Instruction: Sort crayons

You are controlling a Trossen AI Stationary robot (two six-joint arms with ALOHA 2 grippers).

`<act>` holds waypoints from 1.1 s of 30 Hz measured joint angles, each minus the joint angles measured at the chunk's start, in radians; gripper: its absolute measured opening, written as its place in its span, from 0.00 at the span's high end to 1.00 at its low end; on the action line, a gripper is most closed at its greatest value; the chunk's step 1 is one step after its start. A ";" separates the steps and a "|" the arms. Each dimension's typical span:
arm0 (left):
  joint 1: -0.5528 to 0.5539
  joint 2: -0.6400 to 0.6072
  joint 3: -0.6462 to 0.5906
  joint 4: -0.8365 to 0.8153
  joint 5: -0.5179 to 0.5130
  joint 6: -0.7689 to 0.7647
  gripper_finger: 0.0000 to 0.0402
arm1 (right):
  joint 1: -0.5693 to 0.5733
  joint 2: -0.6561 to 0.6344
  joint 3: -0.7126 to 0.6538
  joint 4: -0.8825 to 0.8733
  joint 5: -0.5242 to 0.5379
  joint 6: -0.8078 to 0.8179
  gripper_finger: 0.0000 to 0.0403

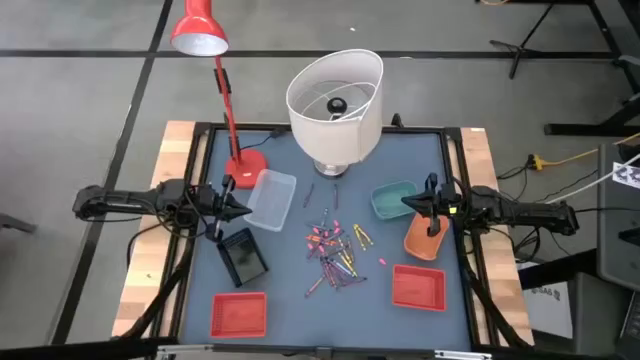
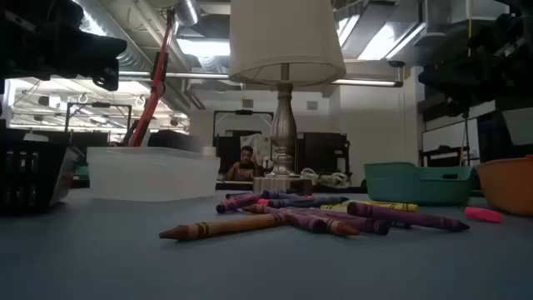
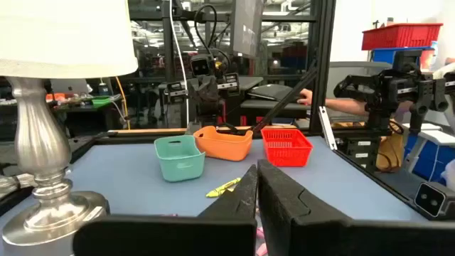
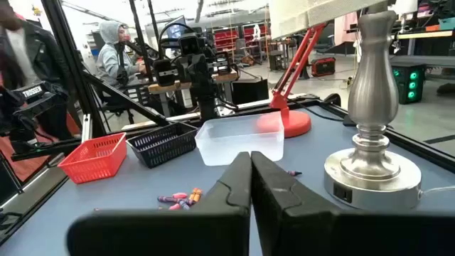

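The crayons (image 1: 334,254) lie in a loose pile of mixed colours on the blue mat at the table's middle; in the low view the crayons (image 2: 316,217) lie flat on the mat. My left gripper (image 1: 243,208) hovers at the table's left side, shut and holding nothing, its fingers (image 3: 274,195) pointing toward the right. My right gripper (image 1: 408,204) hovers at the right side over the teal bin, shut and holding nothing, its fingers (image 4: 238,186) pointing left. Neither touches a crayon.
Around the pile stand a clear bin (image 1: 271,198), a black basket (image 1: 242,256), two red baskets (image 1: 239,313) (image 1: 418,287), a teal bin (image 1: 390,199) and an orange bin (image 1: 423,238). A white-shaded lamp (image 1: 335,100) and a red desk lamp (image 1: 243,165) stand at the far edge. People show beyond the table.
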 joint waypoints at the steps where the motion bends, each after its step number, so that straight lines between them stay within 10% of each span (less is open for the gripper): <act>1: 0.000 0.000 0.000 0.000 0.000 0.000 1.00 | 0.000 0.000 0.000 0.000 0.000 0.000 0.99; 33: 0.000 0.000 0.000 0.007 0.000 0.032 1.00 | 0.000 0.000 0.000 0.000 0.000 0.000 0.99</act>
